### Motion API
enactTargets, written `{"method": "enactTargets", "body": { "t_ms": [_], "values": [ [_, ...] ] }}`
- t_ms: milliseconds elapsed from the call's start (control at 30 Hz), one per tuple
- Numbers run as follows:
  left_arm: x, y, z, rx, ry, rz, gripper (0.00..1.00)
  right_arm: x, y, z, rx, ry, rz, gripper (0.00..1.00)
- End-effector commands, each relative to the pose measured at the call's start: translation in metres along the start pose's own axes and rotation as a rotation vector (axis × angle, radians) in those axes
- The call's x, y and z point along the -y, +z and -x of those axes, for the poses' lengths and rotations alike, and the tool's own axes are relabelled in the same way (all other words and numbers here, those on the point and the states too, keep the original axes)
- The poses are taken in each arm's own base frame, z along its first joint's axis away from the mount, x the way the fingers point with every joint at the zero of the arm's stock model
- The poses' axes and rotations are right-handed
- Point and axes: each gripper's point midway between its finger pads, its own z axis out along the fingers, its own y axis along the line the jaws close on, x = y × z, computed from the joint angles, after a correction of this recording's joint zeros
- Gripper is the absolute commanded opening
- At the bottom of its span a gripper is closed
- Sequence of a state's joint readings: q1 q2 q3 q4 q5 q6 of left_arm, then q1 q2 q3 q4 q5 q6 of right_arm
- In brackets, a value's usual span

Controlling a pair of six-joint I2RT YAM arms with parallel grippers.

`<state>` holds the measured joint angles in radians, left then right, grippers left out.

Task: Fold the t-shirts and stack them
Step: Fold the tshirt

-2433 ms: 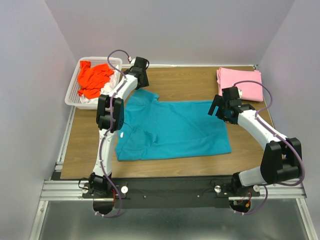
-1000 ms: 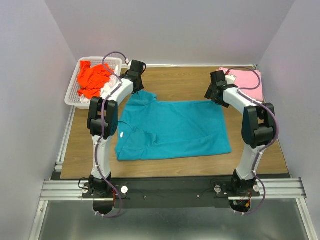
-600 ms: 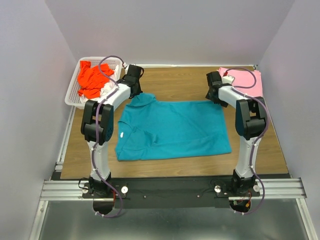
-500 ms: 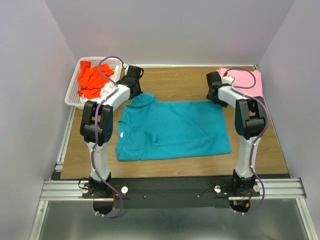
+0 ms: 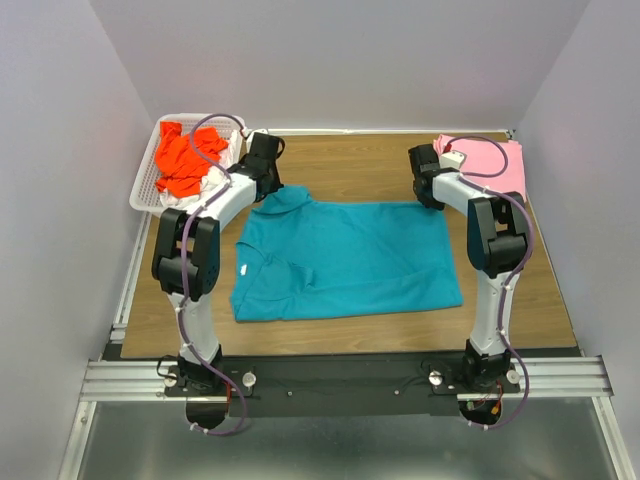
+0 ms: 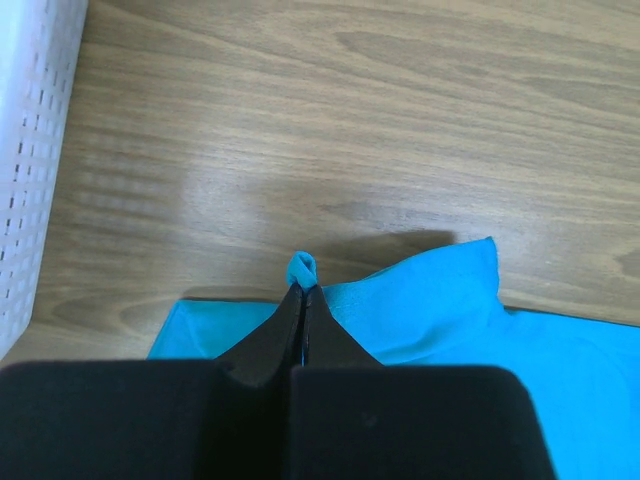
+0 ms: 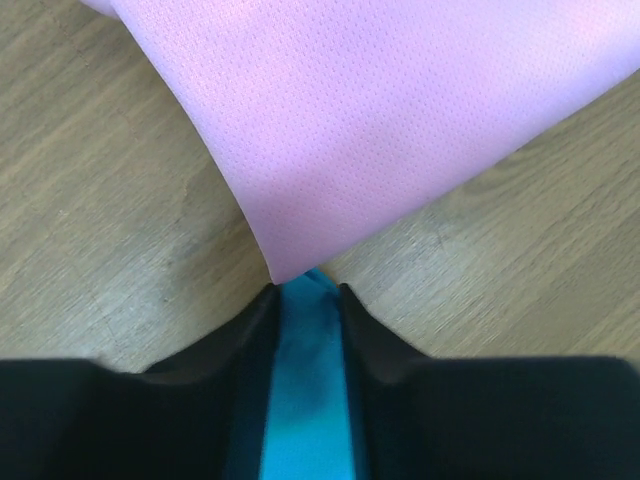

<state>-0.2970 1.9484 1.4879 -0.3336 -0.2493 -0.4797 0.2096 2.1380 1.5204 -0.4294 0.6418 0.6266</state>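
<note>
A teal t-shirt [image 5: 345,255] lies spread flat on the wooden table [image 5: 350,165]. My left gripper [image 5: 268,186] is at its far left corner, shut on a small pinch of teal cloth [image 6: 302,266] that pokes out past the fingertips [image 6: 303,290]. My right gripper [image 5: 432,198] is at the far right corner, where teal cloth [image 7: 305,380] fills the gap between its fingers. A folded pink t-shirt [image 5: 492,165] lies just beyond it, its corner [image 7: 400,120] touching the fingertips. An orange-red t-shirt [image 5: 185,160] fills the basket, with white cloth [image 5: 226,160] beside it.
A white lattice basket [image 5: 143,188] stands at the table's far left corner, and its wall [image 6: 30,150] shows left of the left gripper. Grey walls close in the table on three sides. Bare wood [image 5: 350,165] lies between the two grippers at the back.
The right gripper has narrowed from wide open onto the teal shirt's far right corner. The right arm has stretched lower towards the shirt's far edge. The left gripper has shut.
</note>
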Motion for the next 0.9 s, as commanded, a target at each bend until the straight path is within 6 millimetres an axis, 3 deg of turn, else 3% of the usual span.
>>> {"method": "enactTargets", "body": {
  "t_ms": [0, 133, 167, 500, 867],
  "values": [
    [0.009, -0.024, 0.020, 0.067, -0.028, -0.044, 0.00, 0.010, 0.004, -0.006, 0.008, -0.039, -0.061, 0.33],
    [0.006, -0.033, 0.016, 0.069, -0.040, -0.047, 0.00, 0.014, -0.001, -0.002, 0.018, -0.041, -0.063, 0.02],
    [0.005, -0.034, 0.014, 0.068, -0.043, -0.050, 0.00, 0.015, -0.003, 0.000, 0.025, -0.037, -0.066, 0.01],
    [-0.002, -0.068, -0.003, 0.088, -0.090, -0.075, 0.00, 0.012, -0.042, 0.006, 0.081, -0.061, -0.016, 0.01],
    [-0.020, -0.115, -0.043, 0.098, -0.143, -0.099, 0.00, 0.042, -0.090, -0.001, 0.094, -0.007, 0.049, 0.01]
  ]
}}
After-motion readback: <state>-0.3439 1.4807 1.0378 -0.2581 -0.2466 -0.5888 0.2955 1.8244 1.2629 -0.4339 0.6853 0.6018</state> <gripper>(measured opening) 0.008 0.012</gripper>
